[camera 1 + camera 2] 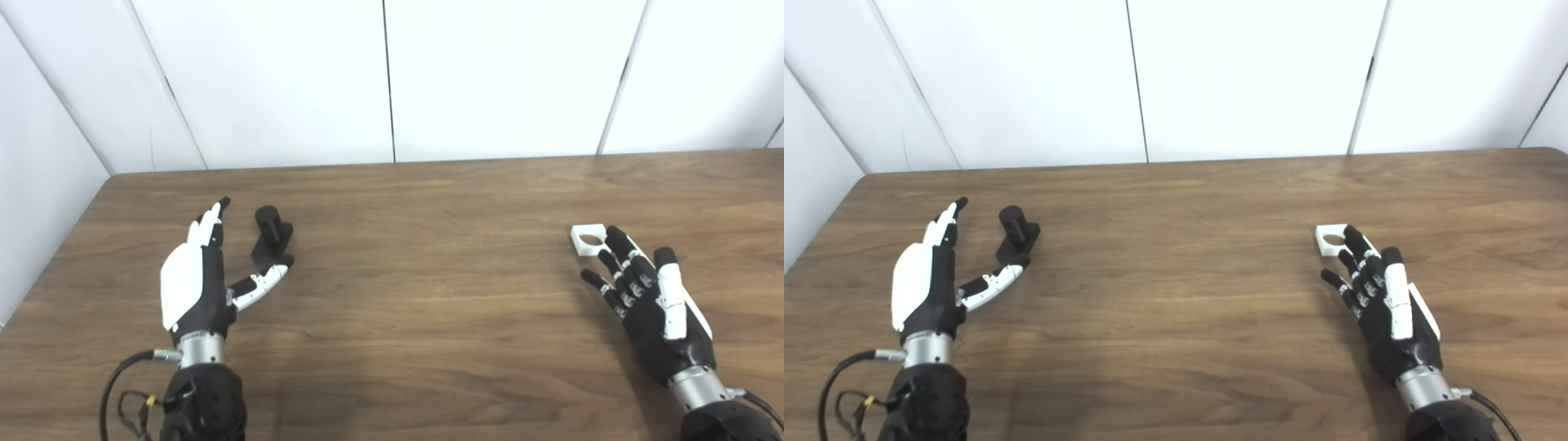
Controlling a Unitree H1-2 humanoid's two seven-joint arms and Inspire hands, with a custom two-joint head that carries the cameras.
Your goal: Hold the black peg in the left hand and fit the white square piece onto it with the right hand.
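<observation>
The black peg (pixel 271 233) stands on its square base on the wooden table (pixel 416 263), left of centre. My left hand (pixel 199 275) is open just left of it, fingers stretched forward and thumb tip at the base's near edge. The white square piece (pixel 588 239), with a round hole, lies flat on the right side. My right hand (pixel 649 297) is open on the near side of it, palm up, fingertips reaching the piece's near corner. Neither hand holds anything.
White wall panels (pixel 392 79) rise behind the table's far edge. The table's left edge runs diagonally near my left arm. A black cable (pixel 122 380) loops beside the left wrist. Bare wood stretches between the two hands.
</observation>
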